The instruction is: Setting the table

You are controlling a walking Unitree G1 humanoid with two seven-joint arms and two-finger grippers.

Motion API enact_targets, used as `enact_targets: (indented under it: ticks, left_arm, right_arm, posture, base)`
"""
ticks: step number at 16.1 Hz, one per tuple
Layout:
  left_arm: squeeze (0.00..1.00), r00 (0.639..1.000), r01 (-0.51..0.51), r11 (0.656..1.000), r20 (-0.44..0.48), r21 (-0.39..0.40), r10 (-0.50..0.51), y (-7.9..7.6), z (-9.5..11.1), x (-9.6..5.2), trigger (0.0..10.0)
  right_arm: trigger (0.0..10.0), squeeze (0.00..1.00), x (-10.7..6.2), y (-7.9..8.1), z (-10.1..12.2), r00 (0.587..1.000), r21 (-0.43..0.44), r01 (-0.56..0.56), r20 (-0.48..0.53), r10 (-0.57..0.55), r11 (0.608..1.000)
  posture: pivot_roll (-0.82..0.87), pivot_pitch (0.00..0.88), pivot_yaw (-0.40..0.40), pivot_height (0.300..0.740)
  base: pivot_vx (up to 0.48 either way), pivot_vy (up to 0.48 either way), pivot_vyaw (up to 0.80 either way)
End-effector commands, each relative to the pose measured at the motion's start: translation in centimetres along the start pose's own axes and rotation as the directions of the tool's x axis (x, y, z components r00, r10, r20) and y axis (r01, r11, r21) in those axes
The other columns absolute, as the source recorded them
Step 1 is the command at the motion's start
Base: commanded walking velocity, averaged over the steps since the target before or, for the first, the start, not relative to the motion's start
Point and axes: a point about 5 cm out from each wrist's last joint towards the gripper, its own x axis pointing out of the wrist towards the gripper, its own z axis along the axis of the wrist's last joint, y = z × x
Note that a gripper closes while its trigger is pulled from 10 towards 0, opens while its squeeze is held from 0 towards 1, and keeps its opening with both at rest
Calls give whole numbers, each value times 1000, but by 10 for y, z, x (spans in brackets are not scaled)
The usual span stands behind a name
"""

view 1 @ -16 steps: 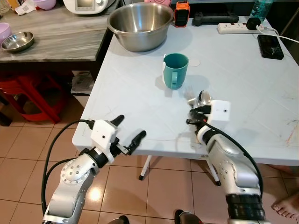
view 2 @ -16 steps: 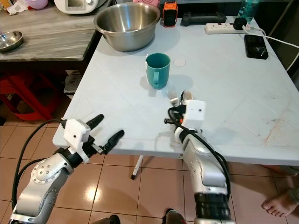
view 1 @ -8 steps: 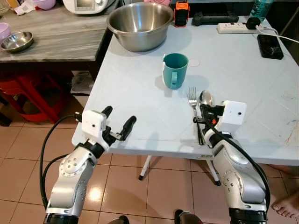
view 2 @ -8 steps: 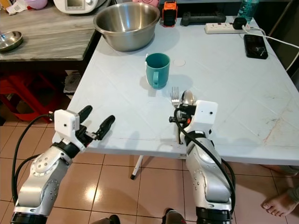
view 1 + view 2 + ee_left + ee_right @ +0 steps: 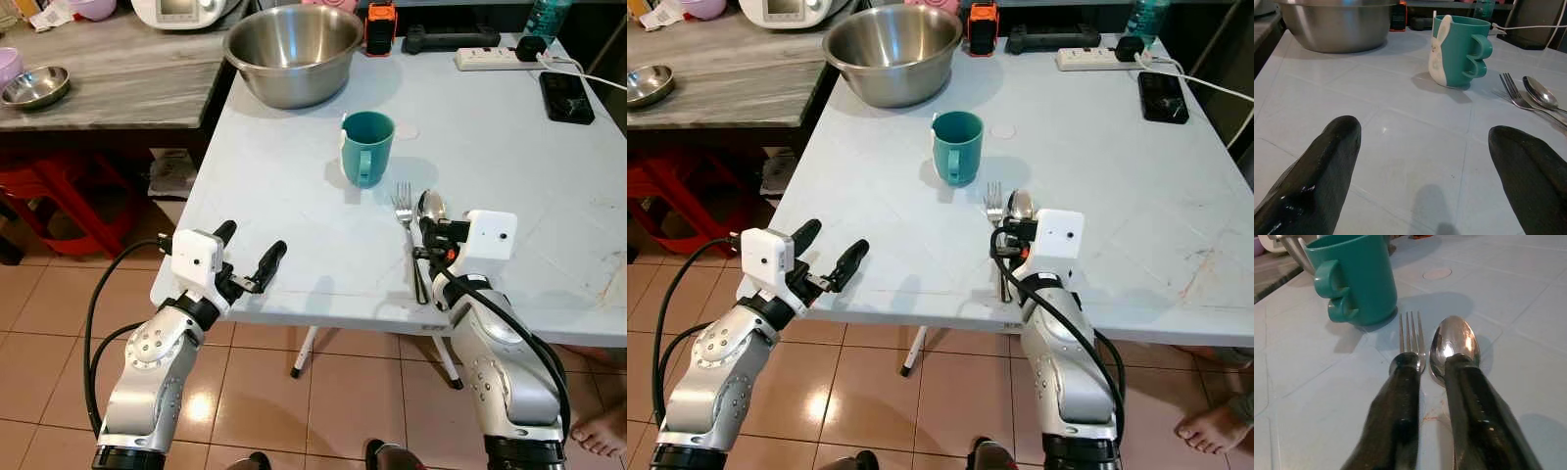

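A teal mug [image 5: 367, 147] stands upright near the middle of the pale blue table [image 5: 284, 196]. Just in front of it a fork [image 5: 403, 206] and a spoon [image 5: 431, 207] lie side by side, heads toward the mug. My right gripper [image 5: 432, 241] hovers low over their handles, its fingers [image 5: 1405, 377] close together with only bare table in the gap between them. The handle ends stick out toward the table's front edge. My left gripper [image 5: 252, 242] is open at the front left edge of the table, holding nothing.
A large steel bowl [image 5: 294, 49] sits at the back left. A power strip [image 5: 485, 59] and a phone [image 5: 566, 96] lie at the back right. A wooden counter carries a small steel bowl [image 5: 36, 86]. A person's foot [image 5: 598, 431] is on the tiled floor.
The fork and spoon, with my right gripper low at them a second ago, now lie on the table and the gripper has drawn back over their handles. My left gripper shifted a little at the table edge.
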Motion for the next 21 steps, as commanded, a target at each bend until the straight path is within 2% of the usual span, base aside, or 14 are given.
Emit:
enact_targets:
  ticks: [1,5,8,13,14,15,16,17,18,21]
  left_arm:
    - [0,1000,-15,1000,-23,-7,15,2,-4,-4,10000]
    - [0,999,12,1000,-33,-15,-13,-3,-6,-3,10000]
    - [0,994,94,995,-50,16,-93,-9,-7,-8,10000]
    - [0,992,111,994,-67,20,-109,-11,-9,-13,10000]
    - [0,990,124,992,-71,18,-122,-13,-9,-14,10000]
    - [0,989,128,992,-72,19,-126,-13,-9,-14,10000]
    - [0,989,129,991,-72,17,-128,-13,-9,-14,10000]
    - [0,989,130,991,-73,17,-129,-13,-9,-14,10000]
    - [0,989,131,991,-74,17,-129,-12,-9,-14,10000]
    - [0,988,135,991,-80,15,-134,-12,-9,-16,10000]
  right_arm:
    - [10000,1000,3,4,-4,999,-1,-16,-32,16,1000]
    - [10000,1000,12,4,-3,997,-21,-44,-66,43,999]
    - [10000,1000,20,7,-4,993,-32,-70,-100,67,997]
    - [10000,1000,32,12,-10,984,-19,-98,-153,94,995]
    - [10000,667,34,14,-12,981,-24,-104,-167,99,994]
    - [10000,192,35,15,-13,979,-29,-110,-175,103,994]
    - [8941,0,36,17,-16,976,-36,-114,-193,105,993]
    - [941,0,36,18,-18,972,-43,-122,-206,110,992]
    - [0,0,35,19,-20,969,-41,-125,-221,113,991]
    - [0,0,30,21,-28,957,-53,-127,-268,108,991]
  posture:
    - [-151,190,79,740]
    - [-154,202,86,740]
    - [-146,214,87,740]
    - [-140,225,85,740]
    - [-139,226,83,740]
    - [-139,225,84,740]
    - [-139,225,82,740]
    - [-138,225,80,740]
    - [-137,226,80,740]
    - [-135,224,80,740]
  base:
    - [0,0,0]
    - [0,0,0]
    - [0,0,0]
    - [0,0,0]
    - [0,0,0]
    - [0,0,0]
    - [0,0,0]
    - [0,0,0]
    - [0,0,0]
    - [0,0,0]
